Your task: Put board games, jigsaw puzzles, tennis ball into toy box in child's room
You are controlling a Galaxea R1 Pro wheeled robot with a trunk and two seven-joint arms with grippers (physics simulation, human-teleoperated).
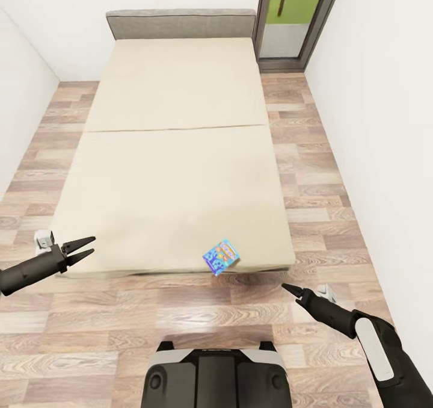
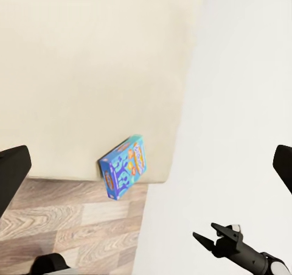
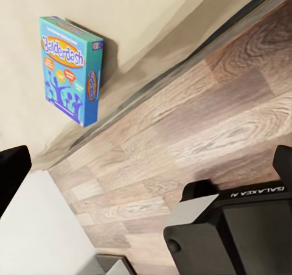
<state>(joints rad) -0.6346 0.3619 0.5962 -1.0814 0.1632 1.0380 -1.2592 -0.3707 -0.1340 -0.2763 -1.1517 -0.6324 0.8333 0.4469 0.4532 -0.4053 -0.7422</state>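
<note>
Narrow bedroom with white walls, wood-plank floor (image 1: pixel 180 312) and a wide beige bed (image 1: pixel 174 155) running up to a grey headboard (image 1: pixel 180 23); glass door (image 1: pixel 294 17) in the far right corner. Down at the bed's near edge, right of centre, one board game (image 1: pixel 222 256) lying flat, one corner poking just past the mattress edge, long axis skewed diagonally to that edge. From the right wrist view, box (image 3: pixel 71 68) reads "Balderdash" on an orange oval, teal sides, cartoon figures below; smaller print too fine to read. Left gripper (image 1: pixel 84 247) hovering over the bed's near left corner, fingers wide open, holding nothing, touching nothing. Right gripper (image 1: pixel 290 289) over the floor just beside the bed's near right corner, empty, well short of the box; opening cannot tell from here. In the left wrist view, same box (image 2: pixel 125 167) tilted at the mattress edge. "GALAXEA" lettering legible on the robot base (image 3: pixel 243 226).
</note>
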